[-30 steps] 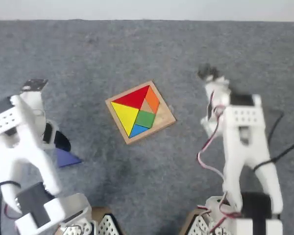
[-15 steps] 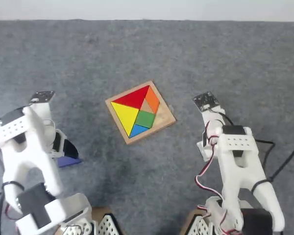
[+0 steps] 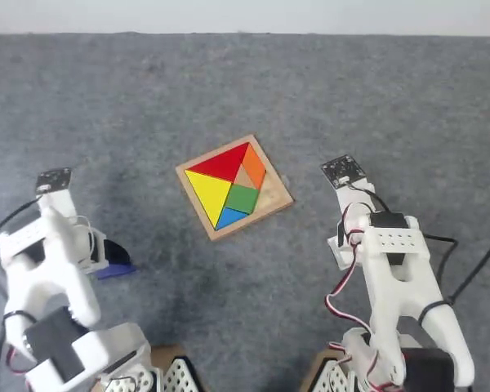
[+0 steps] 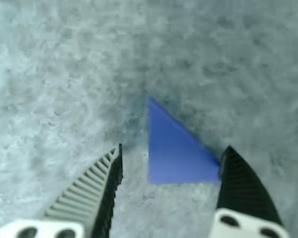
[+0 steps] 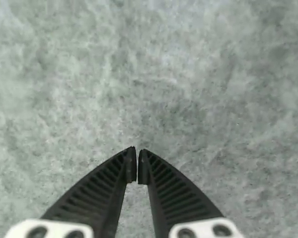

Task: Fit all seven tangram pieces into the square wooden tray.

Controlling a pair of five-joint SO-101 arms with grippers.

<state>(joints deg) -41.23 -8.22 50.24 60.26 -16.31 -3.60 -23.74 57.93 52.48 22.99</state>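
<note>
Grey carpet (image 3: 229, 90) covers the table, with two arms on the near side and one tray mid-table.

Nearest, the left gripper (image 4: 174, 147) is spread wide over a flat dark-blue wooden triangle (image 4: 171, 156). The piece lies between the fingers, one corner right at the black finger and the ribbed grey one standing apart. The right gripper (image 5: 137, 149) is pinched closed on nothing, above bare carpet. Farther off, the square wooden tray (image 3: 278, 198) sits cornerwise, well apart from both arms, with open carpet on every side. It holds five coloured pieces: a red triangle (image 3: 223, 164), a yellow triangle (image 3: 209, 193), an orange piece (image 3: 255, 163), a green square (image 3: 243, 198) and a light-blue triangle (image 3: 230, 217).
</note>
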